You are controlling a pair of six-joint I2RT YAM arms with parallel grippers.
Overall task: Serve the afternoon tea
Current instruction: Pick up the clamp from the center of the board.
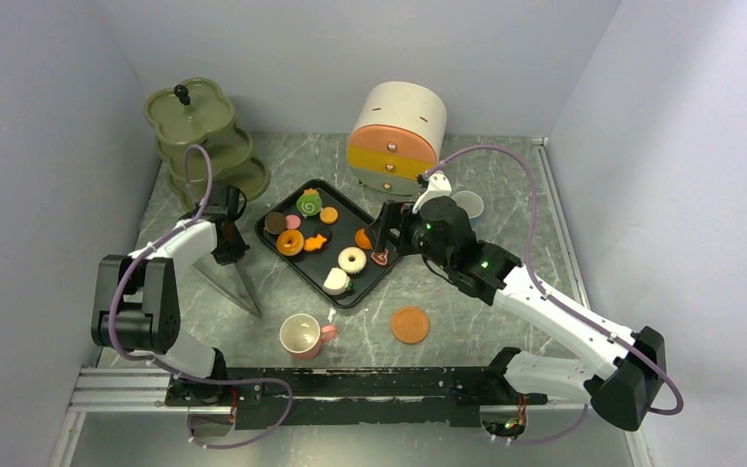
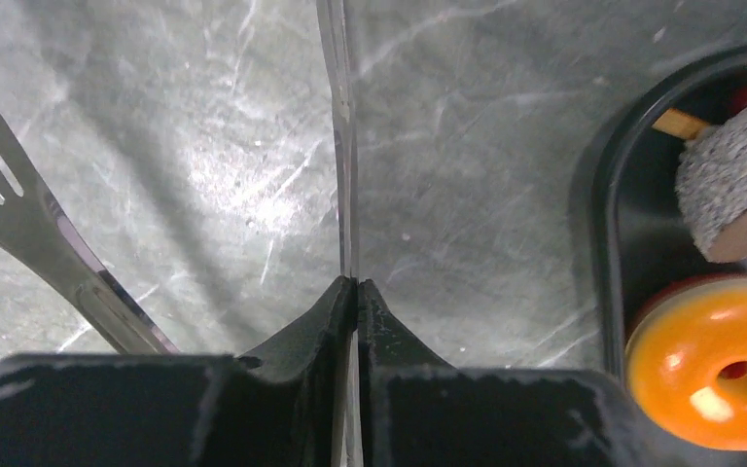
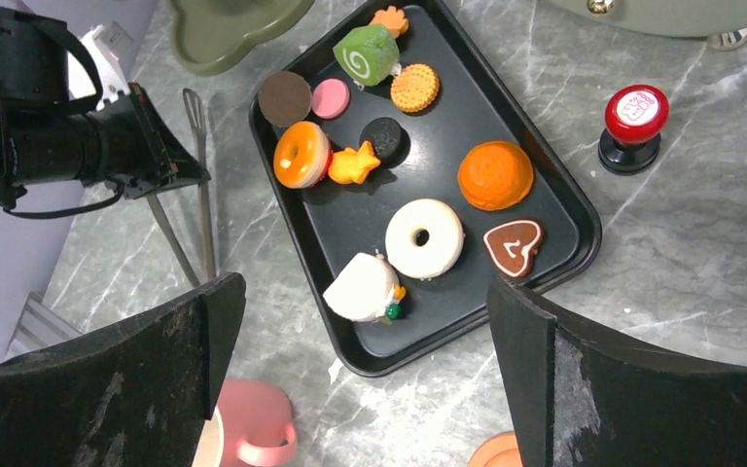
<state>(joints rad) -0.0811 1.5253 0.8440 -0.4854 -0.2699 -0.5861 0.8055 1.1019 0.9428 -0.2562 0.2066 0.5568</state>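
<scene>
Right gripper (image 3: 362,284), jaws wide apart and holding nothing, is hovering over black tray (image 3: 438,136). Seen from above, toy pastries are sitting on it: white doughnut (image 1: 343,259) toward 4 o'clock, orange doughnut (image 1: 282,243) toward 9. They are probably light, rigid and glossy-slick; pinching across a doughnut's outer rim is looking soundest. Left gripper (image 2: 355,284), at the tray's 9 o'clock, is clamping a thin metal utensil (image 2: 342,146).
</scene>
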